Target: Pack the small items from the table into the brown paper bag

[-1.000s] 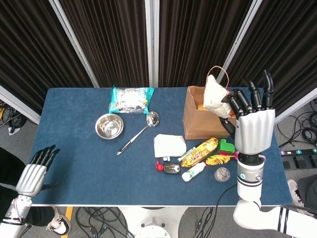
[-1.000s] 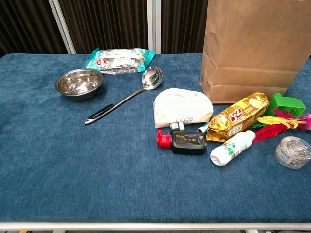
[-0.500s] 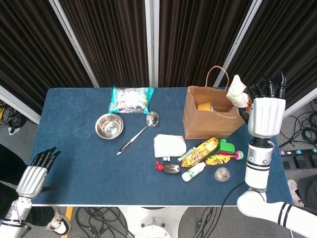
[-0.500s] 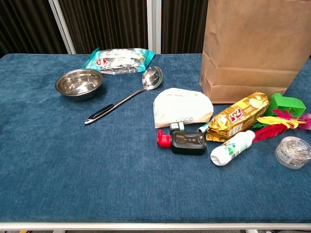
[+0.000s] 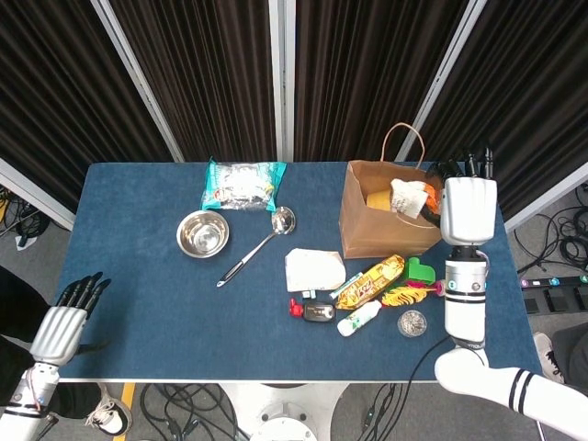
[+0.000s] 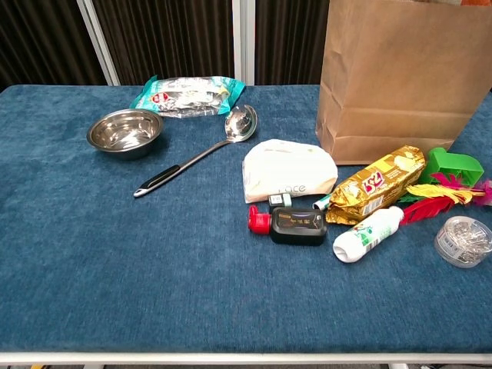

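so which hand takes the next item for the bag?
Right hand: it is at the brown paper bag, with the gold snack packet cluster just in front. Left hand sits off the table's near left corner.

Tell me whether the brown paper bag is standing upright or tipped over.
Upright. The brown paper bag stands on its base on the blue table, mouth open upward, with a white packet and something yellow showing inside.

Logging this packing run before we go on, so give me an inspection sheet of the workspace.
Surface: blue table, nothing spilled.
Job's things: paper bag upright; white packet at its mouth; white pouch, gold snack pack, bottle lying on the table.
Clutter: bowl, ladle.
Hands: right hand at the bag's rim by the packet; left hand off the table's edge, holding nothing.
Cables: on the floor.
Surroundings: dark curtains.
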Action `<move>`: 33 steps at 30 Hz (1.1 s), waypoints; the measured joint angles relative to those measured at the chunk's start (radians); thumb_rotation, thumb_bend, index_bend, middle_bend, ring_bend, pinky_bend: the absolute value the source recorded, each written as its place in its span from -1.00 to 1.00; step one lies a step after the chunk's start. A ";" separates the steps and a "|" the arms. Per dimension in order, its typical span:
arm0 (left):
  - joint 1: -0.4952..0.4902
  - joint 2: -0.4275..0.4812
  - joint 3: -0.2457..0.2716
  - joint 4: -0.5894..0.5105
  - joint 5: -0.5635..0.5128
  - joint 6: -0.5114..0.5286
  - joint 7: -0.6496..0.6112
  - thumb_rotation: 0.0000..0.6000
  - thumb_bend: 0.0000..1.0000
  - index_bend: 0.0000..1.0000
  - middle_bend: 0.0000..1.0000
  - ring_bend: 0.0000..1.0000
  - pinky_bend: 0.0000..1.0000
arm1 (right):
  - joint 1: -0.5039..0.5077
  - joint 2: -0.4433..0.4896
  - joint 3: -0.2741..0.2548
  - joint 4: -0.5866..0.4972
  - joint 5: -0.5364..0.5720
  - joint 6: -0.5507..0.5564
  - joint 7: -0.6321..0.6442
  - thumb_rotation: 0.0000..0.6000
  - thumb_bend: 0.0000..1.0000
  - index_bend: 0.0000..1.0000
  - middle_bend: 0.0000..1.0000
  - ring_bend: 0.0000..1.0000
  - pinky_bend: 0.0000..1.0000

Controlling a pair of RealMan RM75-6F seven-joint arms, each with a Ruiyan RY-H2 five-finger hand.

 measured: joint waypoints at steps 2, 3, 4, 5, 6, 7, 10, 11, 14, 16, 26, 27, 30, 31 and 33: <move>0.002 0.000 0.001 0.001 -0.001 0.000 -0.002 1.00 -0.77 -0.84 -0.82 -1.00 -0.77 | 0.002 0.009 -0.004 -0.010 0.007 -0.003 0.005 1.00 -1.00 -0.48 -0.48 -0.92 -1.00; 0.003 0.000 0.001 0.001 -0.003 0.000 -0.003 1.00 -0.77 -0.84 -0.82 -1.00 -0.77 | 0.003 0.011 -0.006 -0.012 0.007 -0.002 0.009 1.00 -1.00 -0.50 -0.50 -0.93 -1.00; 0.003 0.000 0.000 0.002 -0.004 0.001 -0.004 1.00 -0.77 -0.84 -0.82 -1.00 -0.77 | 0.004 0.011 -0.007 -0.013 0.004 0.003 0.015 1.00 -1.00 -0.51 -0.51 -0.93 -1.00; 0.004 0.000 0.000 0.002 -0.004 0.002 -0.005 1.00 -0.77 -0.84 -0.82 -1.00 -0.77 | 0.005 0.012 -0.007 -0.013 0.000 0.007 0.020 1.00 -1.00 -0.52 -0.52 -0.93 -1.00; 0.004 0.000 0.000 0.001 -0.003 0.003 -0.005 1.00 -0.77 -0.84 -0.82 -1.00 -0.77 | 0.005 0.012 -0.008 -0.015 -0.003 0.011 0.026 1.00 -1.00 -0.52 -0.52 -0.93 -1.00; 0.004 0.001 -0.001 0.001 -0.003 0.004 -0.005 1.00 -0.77 -0.84 -0.82 -1.00 -0.77 | 0.006 0.013 -0.009 -0.018 -0.008 0.017 0.034 1.00 -1.00 -0.52 -0.52 -0.93 -1.00; 0.004 0.002 -0.002 -0.003 0.000 0.010 -0.003 1.00 -0.77 -0.84 -0.82 -1.00 -0.77 | 0.005 0.019 -0.009 -0.030 -0.031 0.034 0.057 1.00 -1.00 -0.52 -0.52 -0.93 -1.00; 0.005 0.003 -0.002 -0.005 0.000 0.012 -0.002 1.00 -0.77 -0.84 -0.82 -1.00 -0.77 | 0.005 0.021 -0.009 -0.035 -0.042 0.041 0.065 1.00 -1.00 -0.52 -0.51 -0.93 -1.00; 0.007 0.004 -0.002 -0.010 0.002 0.017 0.002 1.00 -0.77 -0.84 -0.82 -1.00 -0.77 | 0.001 0.030 -0.007 -0.065 -0.097 0.075 0.098 1.00 -1.00 -0.52 -0.50 -0.93 -1.00; 0.008 0.005 -0.002 -0.012 0.002 0.018 0.004 1.00 -0.77 -0.84 -0.82 -1.00 -0.77 | -0.004 0.039 -0.006 -0.097 -0.152 0.108 0.122 1.00 -1.00 -0.52 -0.49 -0.92 -1.00; 0.010 0.014 -0.003 -0.039 0.007 0.029 0.019 1.00 -0.77 -0.84 -0.82 -1.00 -0.77 | -0.073 0.116 -0.143 -0.285 -0.505 0.202 0.200 1.00 -1.00 -0.28 -0.32 -0.77 -0.92; 0.011 0.015 -0.003 -0.042 0.009 0.029 0.021 1.00 -0.77 -0.84 -0.82 -1.00 -0.77 | -0.086 0.128 -0.178 -0.292 -0.521 0.196 0.207 1.00 -1.00 -0.22 -0.28 -0.73 -0.87; 0.010 0.017 0.000 -0.051 0.015 0.029 0.030 1.00 -0.77 -0.84 -0.82 -1.00 -0.77 | -0.136 0.177 -0.305 -0.301 -0.542 0.156 0.222 1.00 -1.00 -0.15 -0.22 -0.67 -0.80; 0.009 0.019 0.000 -0.054 0.016 0.029 0.031 1.00 -0.77 -0.84 -0.82 -1.00 -0.77 | -0.157 0.200 -0.355 -0.301 -0.535 0.128 0.228 1.00 -1.00 -0.15 -0.22 -0.66 -0.79; 0.007 0.021 -0.002 -0.062 0.018 0.031 0.035 1.00 -0.77 -0.84 -0.82 -1.00 -0.77 | -0.187 0.233 -0.415 -0.299 -0.507 0.077 0.235 1.00 -1.00 -0.15 -0.22 -0.66 -0.77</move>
